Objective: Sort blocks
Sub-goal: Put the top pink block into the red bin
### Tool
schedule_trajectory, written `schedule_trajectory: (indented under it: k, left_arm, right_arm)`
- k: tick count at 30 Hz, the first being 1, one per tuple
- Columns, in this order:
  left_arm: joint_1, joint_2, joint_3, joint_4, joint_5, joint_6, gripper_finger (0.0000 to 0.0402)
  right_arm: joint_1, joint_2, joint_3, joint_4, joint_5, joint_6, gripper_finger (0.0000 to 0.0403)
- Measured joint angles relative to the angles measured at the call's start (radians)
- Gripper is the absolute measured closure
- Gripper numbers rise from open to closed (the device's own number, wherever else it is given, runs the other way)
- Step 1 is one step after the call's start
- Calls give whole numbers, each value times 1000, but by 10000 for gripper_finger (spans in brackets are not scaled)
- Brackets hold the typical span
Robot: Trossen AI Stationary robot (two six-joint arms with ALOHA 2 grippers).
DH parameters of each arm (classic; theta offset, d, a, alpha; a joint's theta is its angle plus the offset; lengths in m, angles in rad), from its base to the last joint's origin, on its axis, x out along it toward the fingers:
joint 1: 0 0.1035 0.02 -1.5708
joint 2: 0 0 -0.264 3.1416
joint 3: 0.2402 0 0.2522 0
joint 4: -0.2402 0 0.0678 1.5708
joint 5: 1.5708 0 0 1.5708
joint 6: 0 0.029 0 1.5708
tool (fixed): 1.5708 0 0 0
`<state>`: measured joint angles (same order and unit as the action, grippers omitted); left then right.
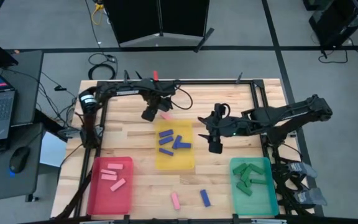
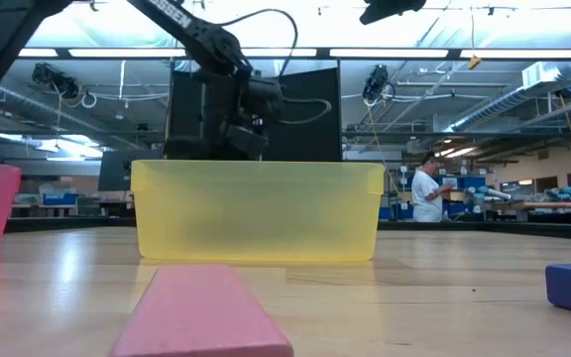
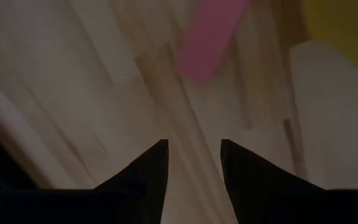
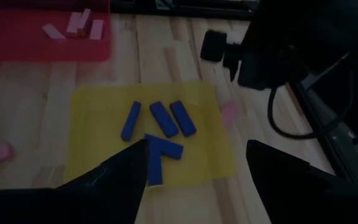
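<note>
While five blue blocks [image 1: 173, 140] lie in the yellow tray [image 1: 189, 158], a pink block [image 1: 165, 115] rests upper centre. Left fingers [image 3: 193, 163] hover apart, empty; right fingers [image 4: 194, 165] spread wide, empty.

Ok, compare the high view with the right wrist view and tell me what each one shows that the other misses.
Only the high view shows the teal rectangular tray of green blocks and the loose blue block on the wooden table. Only the right wrist view shows the right gripper from behind, fingers apart and empty. Both show the yellow rectangular tray of blue blocks, the red tray and the left gripper.
</note>
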<state>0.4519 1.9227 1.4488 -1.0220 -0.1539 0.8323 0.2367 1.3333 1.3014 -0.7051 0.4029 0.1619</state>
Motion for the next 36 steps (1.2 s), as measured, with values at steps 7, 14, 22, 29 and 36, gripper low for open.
schedule_trajectory:
  k: [7,14,22,29,36]
  left_arm:
    - [0,65,9,45,10,39,209]
    - [0,69,8,116,76,72,184]
    - [-1,85,6,139,126,112,183]
    - [-2,137,6,136,139,129,183]
    - [-2,157,11,140,125,128,197]
  right_arm:
    - [0,-28,-34,28,-2,-3,133]
    - [12,-28,-34,24,-4,-5,142]
    - [24,-28,-35,23,-4,-6,154]
    - [29,-28,-34,23,-4,-7,161]
    - [29,-28,-34,23,-4,-7,162]
